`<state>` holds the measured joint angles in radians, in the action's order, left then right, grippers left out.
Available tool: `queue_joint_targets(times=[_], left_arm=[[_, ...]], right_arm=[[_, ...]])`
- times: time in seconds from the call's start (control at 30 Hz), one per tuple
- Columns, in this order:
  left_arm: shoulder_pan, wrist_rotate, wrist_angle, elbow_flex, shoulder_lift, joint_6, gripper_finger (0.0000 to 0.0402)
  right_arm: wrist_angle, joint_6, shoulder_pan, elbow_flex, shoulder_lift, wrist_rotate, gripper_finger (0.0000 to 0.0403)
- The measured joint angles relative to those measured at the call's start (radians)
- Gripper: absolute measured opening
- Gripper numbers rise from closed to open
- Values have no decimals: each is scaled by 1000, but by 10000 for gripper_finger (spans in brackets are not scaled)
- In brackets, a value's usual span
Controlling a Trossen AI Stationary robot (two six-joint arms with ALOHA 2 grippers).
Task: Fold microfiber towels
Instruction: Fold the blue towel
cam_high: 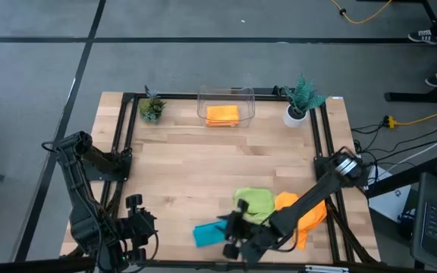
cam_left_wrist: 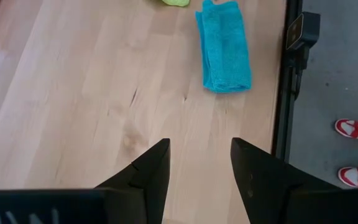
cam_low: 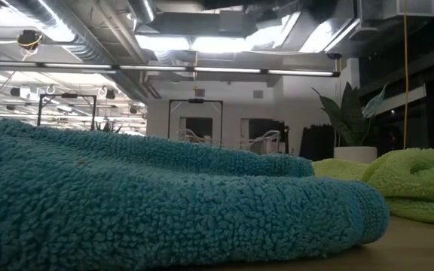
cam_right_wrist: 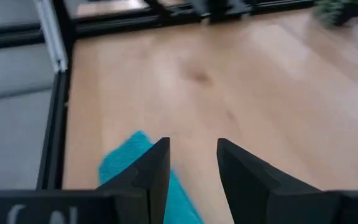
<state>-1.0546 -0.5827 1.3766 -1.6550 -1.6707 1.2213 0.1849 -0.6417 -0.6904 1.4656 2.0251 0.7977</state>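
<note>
Folded teal towel [cam_high: 205, 234] at the table's [cam_high: 203, 163] near edge.
Right hand [cam_high: 232, 236] hovers open just beside it; left hand [cam_left_wrist: 199, 163] waits open, empty, at the near-left corner.

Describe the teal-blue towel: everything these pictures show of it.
The teal-blue towel is a small cloth of looped, fluffy pile, already folded into a narrow rectangle with a rounded fold edge. It lies flat on the wooden table near the front edge, just left of the lime green towel. The right gripper hovers at its right end, fingers open and empty, seemingly not touching it.
</note>
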Motion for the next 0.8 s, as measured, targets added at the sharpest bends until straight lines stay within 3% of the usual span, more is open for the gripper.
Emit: queue_joint_targets(times=[0.07,0.17,0.23,0.3,0.43,0.67,0.8], left_arm=[[1,0,0,0,0,1,161],[3,-2,0,0,0,14,161],[7,-3,0,0,0,23,161],[8,-4,0,0,0,25,161],[16,-45,0,0,0,26,161],[48,-87,-5,0,0,62,161],[73,-88,-6,0,0,86,161]], right_arm=[[-3,-59,-3,-80,-75,27,135],[-28,-285,-3,-230,-171,52,135],[-120,-418,5,-335,-205,-3,135],[-316,-429,14,-415,-208,-105,135],[-690,-187,27,-453,-168,-239,135],[-685,190,78,-307,-59,-251,135],[-672,285,95,-276,-15,-319,135]])
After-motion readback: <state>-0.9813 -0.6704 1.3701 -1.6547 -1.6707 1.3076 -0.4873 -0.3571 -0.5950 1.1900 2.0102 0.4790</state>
